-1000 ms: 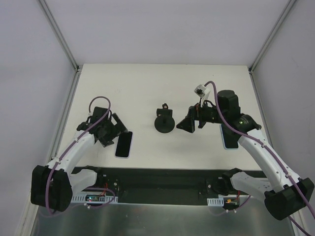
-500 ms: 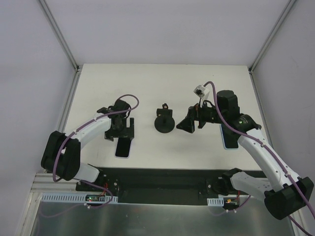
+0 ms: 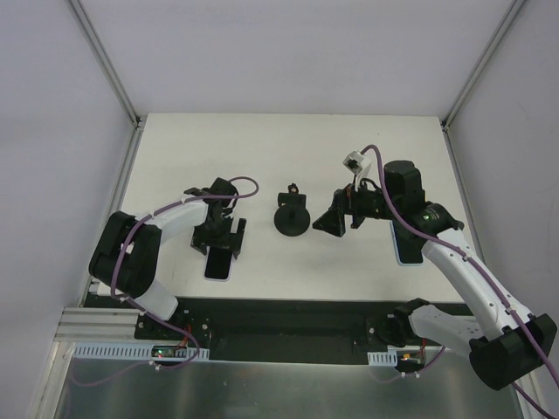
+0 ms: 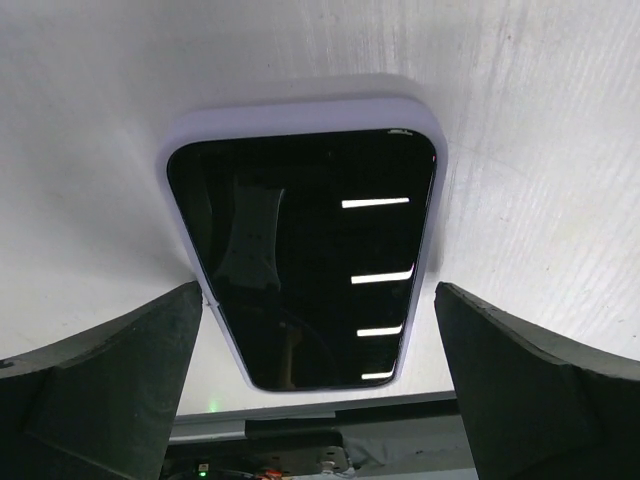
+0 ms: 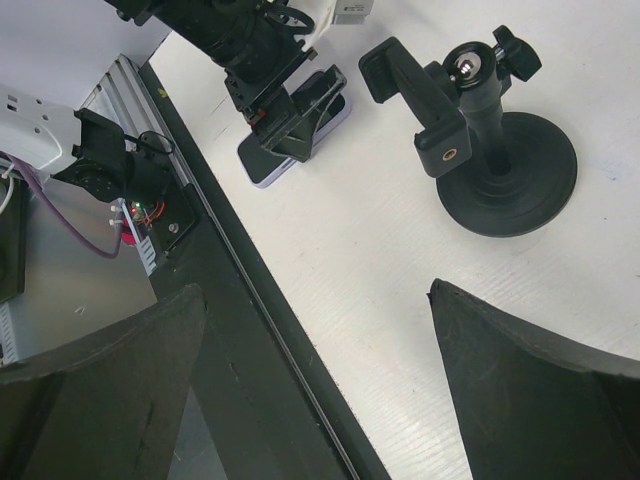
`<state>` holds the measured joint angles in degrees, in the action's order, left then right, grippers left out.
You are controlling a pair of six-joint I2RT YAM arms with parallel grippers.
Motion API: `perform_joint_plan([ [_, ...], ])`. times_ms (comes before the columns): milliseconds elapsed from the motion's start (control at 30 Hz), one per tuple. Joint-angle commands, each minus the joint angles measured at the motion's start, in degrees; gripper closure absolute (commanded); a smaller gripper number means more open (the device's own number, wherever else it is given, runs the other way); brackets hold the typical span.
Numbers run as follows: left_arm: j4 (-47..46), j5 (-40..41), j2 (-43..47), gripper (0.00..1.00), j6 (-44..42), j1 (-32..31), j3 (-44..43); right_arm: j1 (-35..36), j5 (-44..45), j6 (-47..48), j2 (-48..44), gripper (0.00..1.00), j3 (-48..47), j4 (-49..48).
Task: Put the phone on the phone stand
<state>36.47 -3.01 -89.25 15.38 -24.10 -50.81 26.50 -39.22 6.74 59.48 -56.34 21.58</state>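
Phone [image 3: 217, 266] top half hidden beneath left tool [image 3: 220, 243], jaws wide apart

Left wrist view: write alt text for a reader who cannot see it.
A phone with a dark screen and pale lilac edge lies flat on the white table. The left gripper hangs open over it, a dark finger at each lower corner.

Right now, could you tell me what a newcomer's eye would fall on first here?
Probably the black stand alone in the middle, with the right gripper open just beside it. Next, the left gripper hovering open over a phone lying flat, screen up, left of the stand.
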Motion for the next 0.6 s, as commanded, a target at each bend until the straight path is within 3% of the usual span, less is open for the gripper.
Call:
perform_joint_plan([
  [0,1.15,-0.95,-2.24,0.01,-1.75,-0.60,-2.45,0.39,-0.15,1.34,-0.25,0.04,-0.18,-1.98],
  [267,1.06,-1.38,-6.19,0.01,-1.05,-0.60,-2.98,0.31,0.99,1.26,0.28,0.04,-0.70,-1.28],
  [567,0.80,0.63,-10.06,0.21,-0.35,-0.95,-3.07,0.39,3.45,-0.33,1.42,0.04,-2.02,0.30],
])
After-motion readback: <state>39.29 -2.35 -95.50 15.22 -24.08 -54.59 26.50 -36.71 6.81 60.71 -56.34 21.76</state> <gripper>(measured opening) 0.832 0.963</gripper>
